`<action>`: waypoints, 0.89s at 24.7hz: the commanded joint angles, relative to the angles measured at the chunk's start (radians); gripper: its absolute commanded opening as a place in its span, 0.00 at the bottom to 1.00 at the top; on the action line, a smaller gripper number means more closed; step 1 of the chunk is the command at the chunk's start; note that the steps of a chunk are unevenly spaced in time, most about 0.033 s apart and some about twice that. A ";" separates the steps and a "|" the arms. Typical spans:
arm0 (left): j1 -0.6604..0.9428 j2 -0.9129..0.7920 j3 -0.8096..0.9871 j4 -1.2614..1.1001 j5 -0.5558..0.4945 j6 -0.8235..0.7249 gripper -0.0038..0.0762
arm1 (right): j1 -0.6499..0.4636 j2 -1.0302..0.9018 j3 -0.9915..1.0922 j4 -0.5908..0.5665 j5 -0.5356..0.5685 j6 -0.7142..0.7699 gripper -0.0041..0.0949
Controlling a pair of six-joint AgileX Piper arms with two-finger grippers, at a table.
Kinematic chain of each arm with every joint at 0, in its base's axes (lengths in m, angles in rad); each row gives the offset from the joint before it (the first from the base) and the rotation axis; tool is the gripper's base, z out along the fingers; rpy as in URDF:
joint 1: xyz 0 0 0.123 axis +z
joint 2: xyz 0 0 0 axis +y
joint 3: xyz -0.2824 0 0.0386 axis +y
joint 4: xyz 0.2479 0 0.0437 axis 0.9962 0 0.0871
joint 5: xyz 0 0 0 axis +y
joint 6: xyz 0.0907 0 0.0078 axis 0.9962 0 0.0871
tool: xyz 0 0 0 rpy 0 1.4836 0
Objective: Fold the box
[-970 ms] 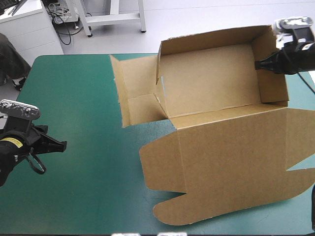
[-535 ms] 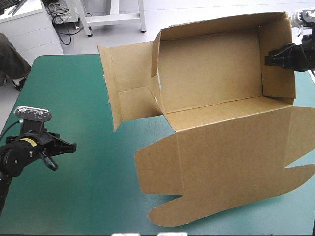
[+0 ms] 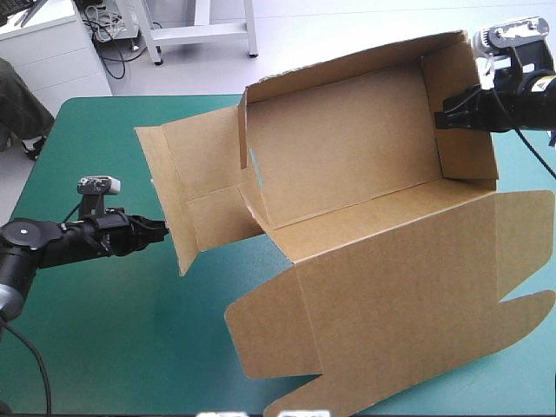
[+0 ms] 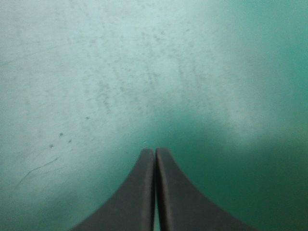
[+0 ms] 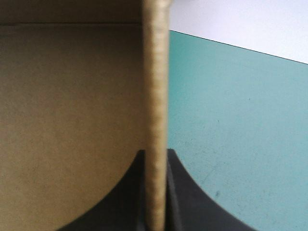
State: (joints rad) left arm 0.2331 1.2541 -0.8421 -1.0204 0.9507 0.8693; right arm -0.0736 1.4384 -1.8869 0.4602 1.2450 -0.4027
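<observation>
The box (image 3: 347, 148) sits centre to upper right of the frame and has swung leftward since a moment ago. The right gripper (image 3: 447, 117) is pinched on its wall at upper right. The left gripper (image 3: 158, 229), fingers together, has slid in at mid-left, just beside the flap (image 3: 187, 187). My guess is that flap gets pushed in next.

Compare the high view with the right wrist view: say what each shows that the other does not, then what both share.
Only the high view: the whole box, its tray open, lid panel toward the near edge, left flaps unfolded, and the left hand near those flaps. Only the right wrist view: the wall's cut edge, end-on between the right hand's fingers. Both: the box, the teal-green cover and the right hand shut on the box's right wall.
</observation>
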 commanded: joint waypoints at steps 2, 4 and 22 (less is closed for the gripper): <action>0.125 0.041 -0.024 -0.294 0.266 0.201 0.04 | 0.003 -0.037 -0.023 0.045 0.003 0.030 0.02; 0.132 0.058 -0.024 -0.350 0.321 0.217 0.04 | 0.026 -0.031 -0.022 0.046 0.003 0.030 0.02; -0.042 0.052 -0.028 -0.541 0.355 0.185 0.04 | 0.167 0.074 -0.022 -0.055 -0.020 0.101 0.02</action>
State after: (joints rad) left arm 0.2166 1.3368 -0.8421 -1.4497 1.1872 1.0763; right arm 0.0648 1.5431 -1.8861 0.4063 1.2450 -0.3232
